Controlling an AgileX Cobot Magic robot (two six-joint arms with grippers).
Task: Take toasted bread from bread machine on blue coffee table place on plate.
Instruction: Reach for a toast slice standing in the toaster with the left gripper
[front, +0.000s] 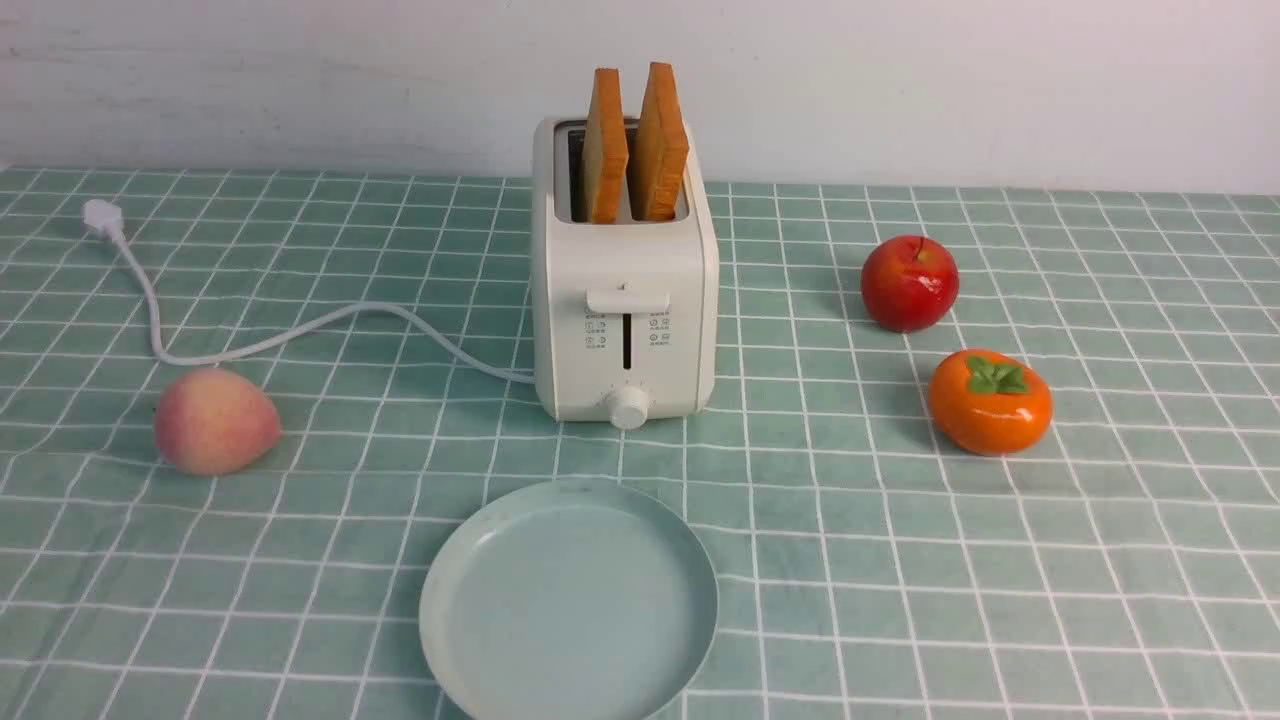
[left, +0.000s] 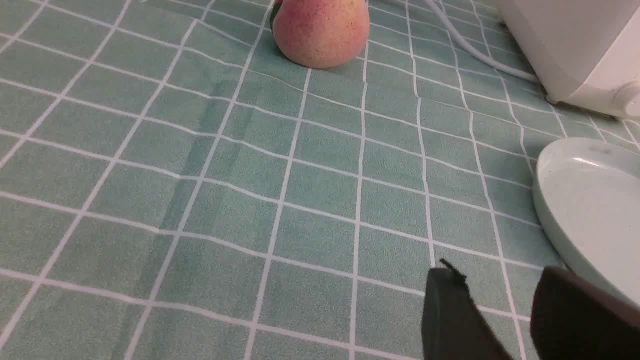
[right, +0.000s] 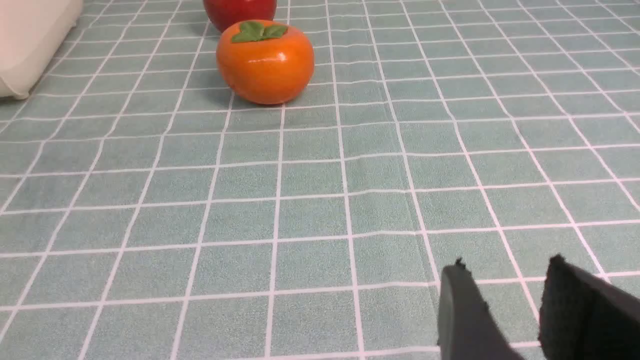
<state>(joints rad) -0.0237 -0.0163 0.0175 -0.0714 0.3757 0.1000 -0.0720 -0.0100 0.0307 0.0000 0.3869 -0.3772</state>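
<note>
— Plate (front: 568, 600) sits on the table (front: 1100, 560) just before the bread machine (front: 625, 300); where's the toasted bread (front: 606, 150)?
— Upright in its slots. Peach (front: 215, 420) left of it, apple (front: 909, 283) and persimmon (front: 990, 402) right. Left gripper (left: 500, 285) and right gripper (right: 507, 272): part open, holding nothing.

I log: table (front: 900, 560), matt napped cloth, faintly creased ahead of my left gripper (left: 497, 274). Toaster (front: 625, 300), smooth satin plastic. Cord (front: 300, 335), smooth white sheathing. Plate (front: 570, 600), smooth, low sheen, just beside my left gripper. Toast (front: 660, 140), dry porous faces. Apple (front: 908, 283) and persimmon (right: 265, 62), glossy, beyond my right gripper (right: 506, 264); peach (left: 320, 30), matt, speckled. Pads (right: 585, 310), black, rough-grained.
</note>
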